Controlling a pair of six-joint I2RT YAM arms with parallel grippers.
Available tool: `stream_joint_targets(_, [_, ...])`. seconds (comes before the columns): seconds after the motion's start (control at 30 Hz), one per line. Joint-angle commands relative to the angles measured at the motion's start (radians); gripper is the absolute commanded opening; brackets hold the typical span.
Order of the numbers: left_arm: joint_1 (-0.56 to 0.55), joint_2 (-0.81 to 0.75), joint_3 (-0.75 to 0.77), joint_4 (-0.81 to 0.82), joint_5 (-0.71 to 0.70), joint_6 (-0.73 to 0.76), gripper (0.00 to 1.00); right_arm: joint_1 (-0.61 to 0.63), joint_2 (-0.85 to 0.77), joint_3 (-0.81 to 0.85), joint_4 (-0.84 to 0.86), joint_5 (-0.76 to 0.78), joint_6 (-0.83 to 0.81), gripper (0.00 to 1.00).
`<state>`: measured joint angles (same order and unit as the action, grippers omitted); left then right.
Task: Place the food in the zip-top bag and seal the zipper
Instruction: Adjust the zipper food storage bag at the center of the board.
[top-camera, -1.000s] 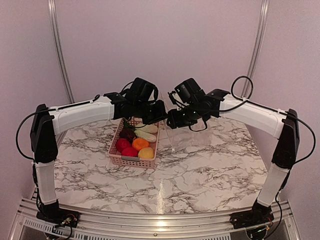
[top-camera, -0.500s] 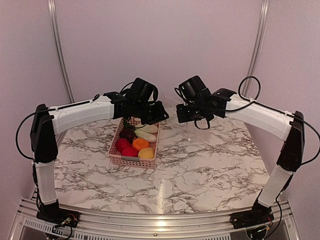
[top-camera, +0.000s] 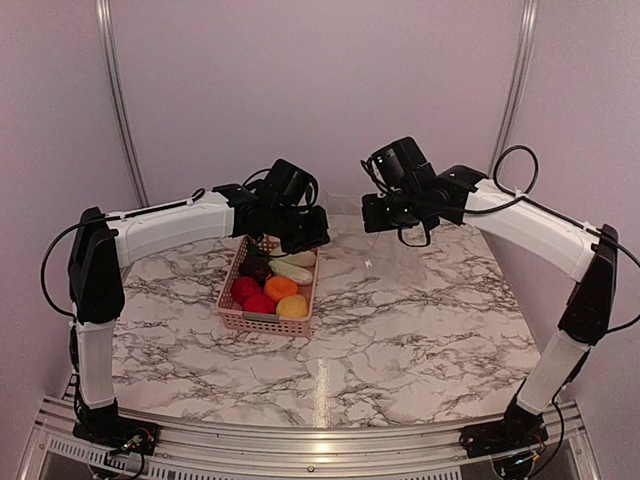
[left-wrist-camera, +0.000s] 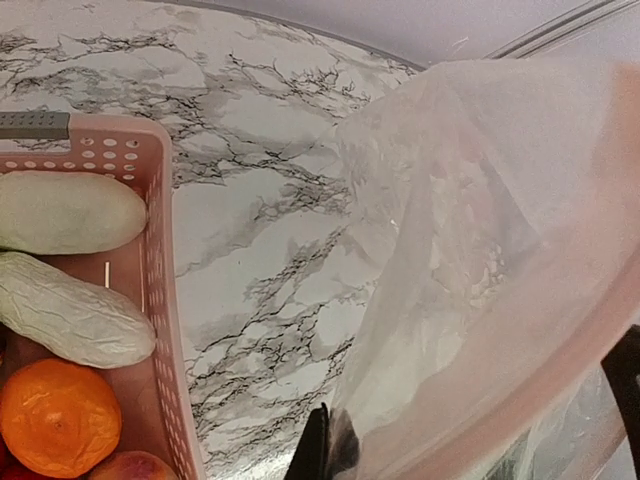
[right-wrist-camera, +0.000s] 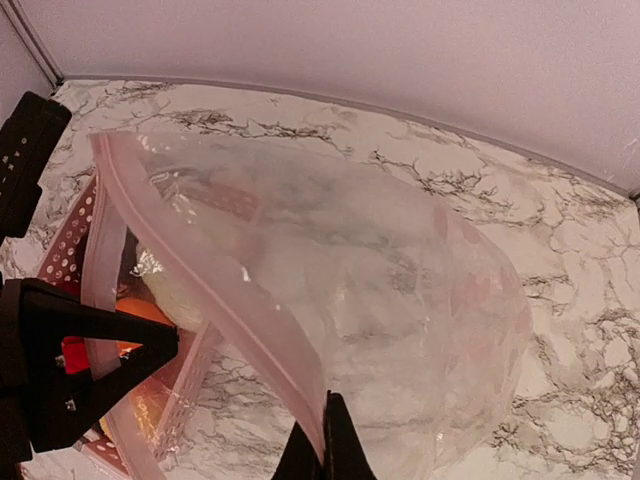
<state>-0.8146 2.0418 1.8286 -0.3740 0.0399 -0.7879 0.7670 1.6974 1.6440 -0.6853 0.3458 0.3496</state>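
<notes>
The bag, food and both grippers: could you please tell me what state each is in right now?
Zip-top bag: held up in the air, mouth spread open.
Zipper: unsealed.
Food: lying in the pink basket, unbagged.
Left gripper: jaws shut on the bag's rim.
Right gripper: jaws shut on the bag's rim.

Clear, glossy zip-top bag, faintly milky, edged with a pale pink zipper band down to the black right gripper. Beside the black left gripper, a pink lattice basket dotted with small holes. Inside it, food: two pale greenish-white oblongs, one orange, one yellow, two red, one dark purple. Under both grippers, white marble-patterned table with grey-black veining.
</notes>
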Motion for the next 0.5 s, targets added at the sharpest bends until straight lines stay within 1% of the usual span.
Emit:
stream_joint_targets(0.0, [0.011,0.012,0.000,-0.058,-0.035,0.005,0.00,-0.092,-0.075,0.043,-0.070,0.060,0.013,0.00])
stream_joint_targets(0.07, [0.011,0.015,-0.002,-0.037,-0.013,0.009,0.00,-0.098,-0.085,0.041,-0.071,0.075,-0.017,0.00])
stream_joint_targets(0.1, [0.011,0.015,-0.004,-0.015,0.011,0.013,0.02,-0.097,-0.084,0.042,-0.075,0.077,-0.025,0.00])
stream_joint_targets(0.17, [0.009,0.015,-0.009,0.037,0.063,0.028,0.09,-0.097,-0.074,0.039,-0.077,0.065,-0.029,0.00])
stream_joint_targets(0.2, [0.009,0.015,-0.008,0.059,0.084,0.037,0.16,-0.097,-0.070,0.032,-0.075,0.048,-0.026,0.00])
stream_joint_targets(0.27, [0.009,0.011,0.000,0.086,0.108,0.055,0.37,-0.097,-0.062,0.021,-0.067,0.028,-0.018,0.00])
stream_joint_targets(0.3, [0.009,0.005,0.005,0.096,0.116,0.069,0.44,-0.097,-0.060,0.016,-0.061,0.023,-0.012,0.00])
stream_joint_targets(0.4, [0.009,-0.032,0.001,0.128,0.144,0.132,0.59,-0.098,-0.052,0.008,-0.053,0.028,-0.011,0.00])
stream_joint_targets(0.47, [0.011,-0.067,-0.012,0.132,0.149,0.177,0.64,-0.109,-0.043,0.010,-0.052,0.030,-0.027,0.00])
